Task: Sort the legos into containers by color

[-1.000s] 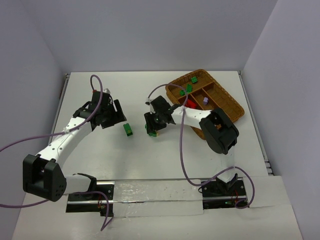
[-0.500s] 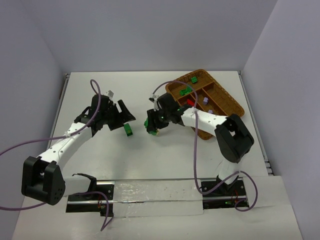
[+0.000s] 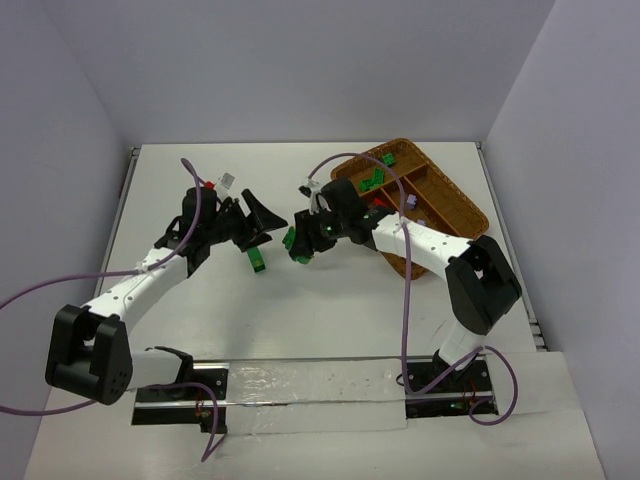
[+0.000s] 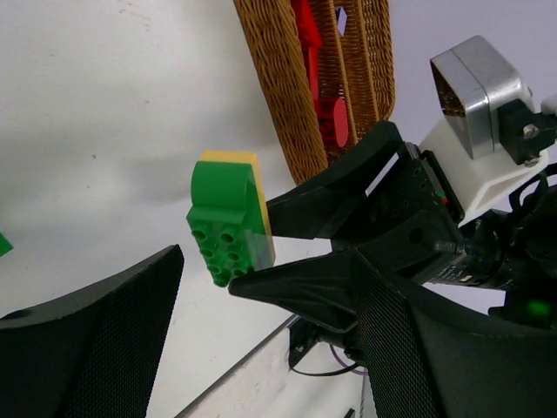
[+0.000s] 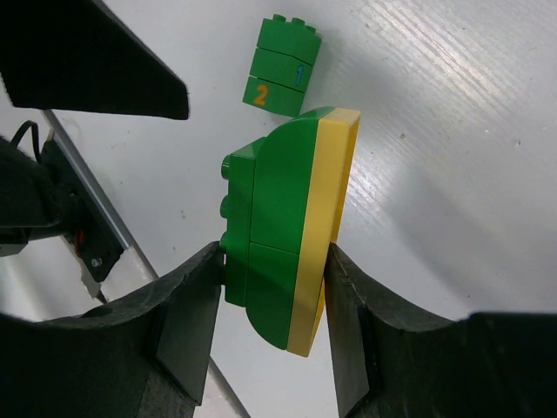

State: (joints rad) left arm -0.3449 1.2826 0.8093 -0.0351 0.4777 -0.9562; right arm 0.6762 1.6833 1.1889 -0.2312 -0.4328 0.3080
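A lego piece, green with a yellow layer along one side, is pinched between the two fingers of the right claw. It is held clear of the worktop, near the worktop's middle. In the left wrist view the same piece is seen sticking out from the tips of those fingers, with the yellow layer turned away from the camera.

The left claw is spread wide and grips nothing. It is placed just to the left of the held piece, apart from it, with its fingers pointed toward it.

A second green lego lies on the worktop just on the near side of the left claw. It is touched by neither claw. In the right wrist view the numerals 1 and 2 are seen on its side.

The tray, brown woven wicker with dividers, is set toward the far right corner of the worktop and is turned at an angle to the edges. Green legos are seen in its far left part. A red lego lies just behind the right arm and is partly hidden by it. A lilac lego rests in a compartment further right.
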